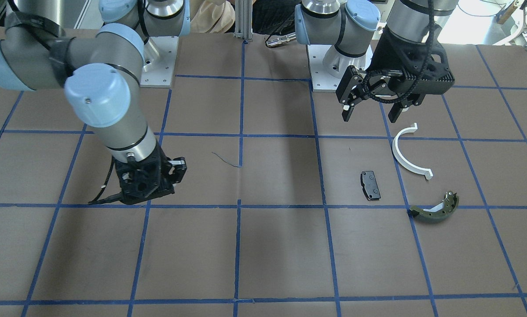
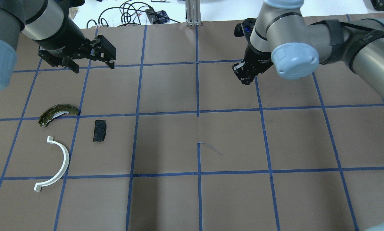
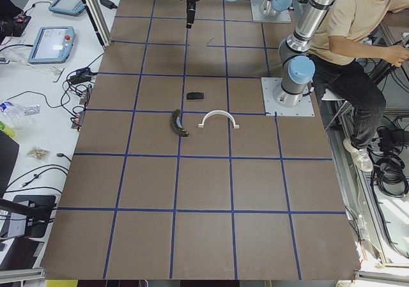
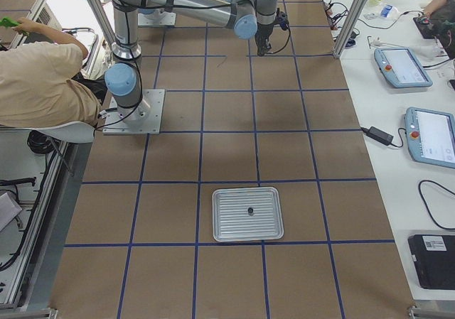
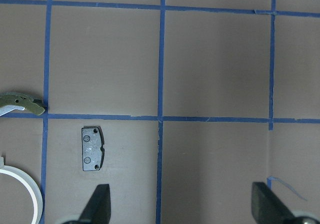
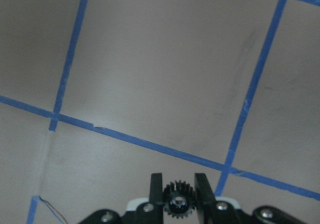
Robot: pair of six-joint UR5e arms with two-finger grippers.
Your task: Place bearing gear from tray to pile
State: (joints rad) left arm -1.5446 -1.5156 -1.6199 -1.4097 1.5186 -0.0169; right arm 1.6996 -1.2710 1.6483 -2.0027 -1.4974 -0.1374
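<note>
Right wrist-mounted view: bearing gear [image 6: 177,201] pinched in the right end effector [image 6: 178,184].
Small, toothed and rigid (probably metal, light but slippery), it is clamped across its teeth by both fingers, above bare surface [image 6: 150,59]; that flank hold looks sound. Farther off lies the pile [image 1: 371,185]: black pad [image 2: 99,130], brake shoe [image 2: 58,112], white half-ring [image 2: 62,160]. It is well apart, near the left end effector [image 2: 92,66], fingers spread.
</note>
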